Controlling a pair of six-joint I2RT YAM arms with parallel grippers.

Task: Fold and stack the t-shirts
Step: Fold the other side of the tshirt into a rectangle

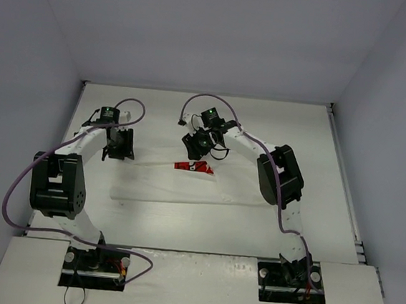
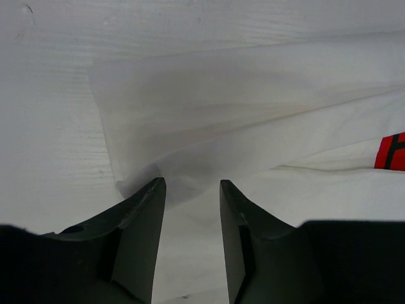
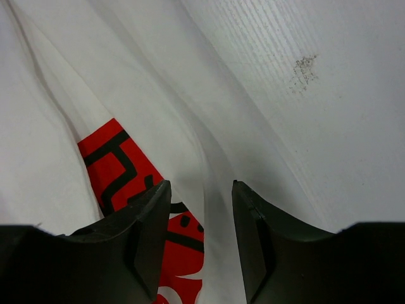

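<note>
a: white table (image 1: 192, 115), white walls (image 1: 200, 29) on 3 sides. start me at the left gripper (image 2: 192, 183).
b: its jaws stand partway apart with a clear gap between them. cloth lies under that gap, but nothing looks pinched, so i'd call it unloaded.
a: and the right gripper (image 3: 200, 185)?
b: same story: jaws partway apart, low over the cloth, no hold that i can see. the red print (image 3: 117, 168) runs under one of its fingers.
a: so where does the t-shirt (image 1: 171, 188) lie from them?
b: it's 1 long, narrow white band across the middle of the table, with its long axis running left to right between the 2 arms. both grippers sit at its far long edge, so the bulk of the shirt lies on their near side, toward the bases.
a: one at each end?
b: not evenly. the left gripper is at the band's left end. its wrist camera shows a cloth corner just ahead, bare table to one side and shirt spreading to the other. the right gripper is near the middle of the far edge, by the print, and the band runs on past it to the right.
a: which arm is nearer?
b: both are right on it. my guess is the next move is a paired pinch on that far edge, then a fold toward the bases across the short axis. the right-hand tail has no gripper over it and may drag.
</note>
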